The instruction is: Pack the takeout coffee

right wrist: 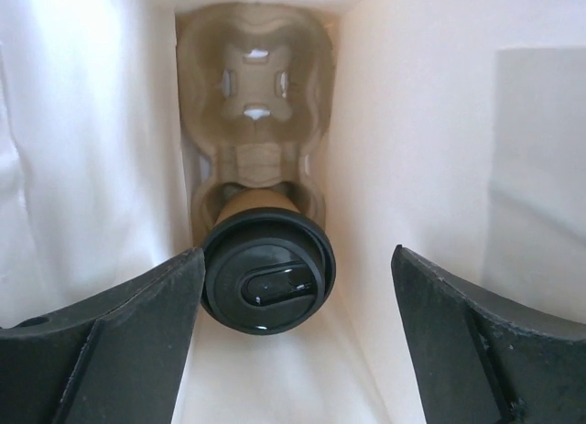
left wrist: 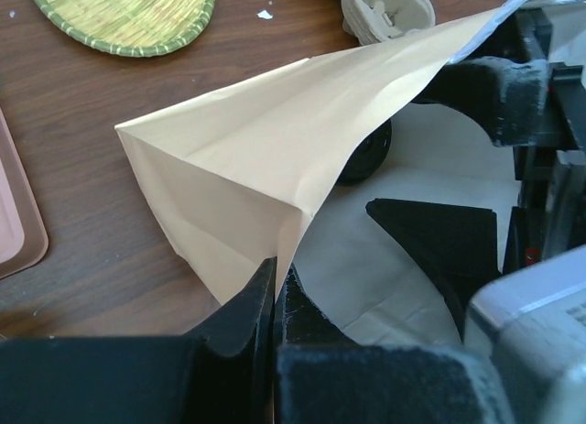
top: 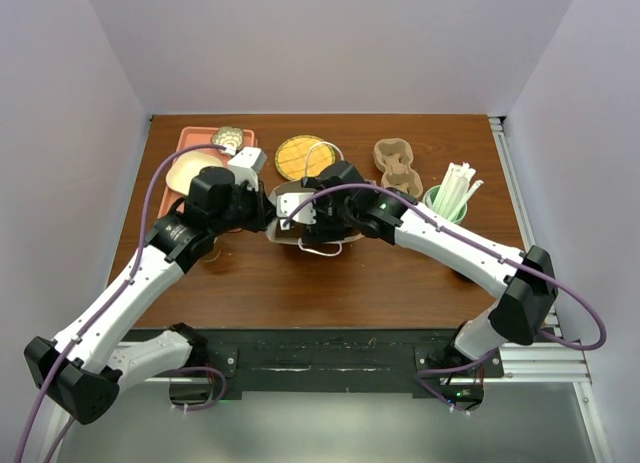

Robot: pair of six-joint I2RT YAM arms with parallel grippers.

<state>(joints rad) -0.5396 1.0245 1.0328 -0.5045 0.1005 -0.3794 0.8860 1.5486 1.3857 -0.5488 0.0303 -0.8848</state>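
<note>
The takeout coffee [right wrist: 267, 277] is sitting in the carrier [right wrist: 252, 85] inside the bag [left wrist: 238, 158], the right gripper [right wrist: 298, 257] standing apart beside it and the left gripper [left wrist: 275, 285] clamping the bag's edge, so only withdrawal seems left.

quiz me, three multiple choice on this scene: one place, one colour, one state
1. Where is the coffee cup? A on the pink tray B in a carrier inside the paper bag C among the straws
2. What colour is its lid? A white B black C green
3. How is the right gripper? A open B shut on the cup C shut on the bag
Answers: B, the right wrist view shows it seated there; B, plainly black; A, fingers stand wide apart.
</note>
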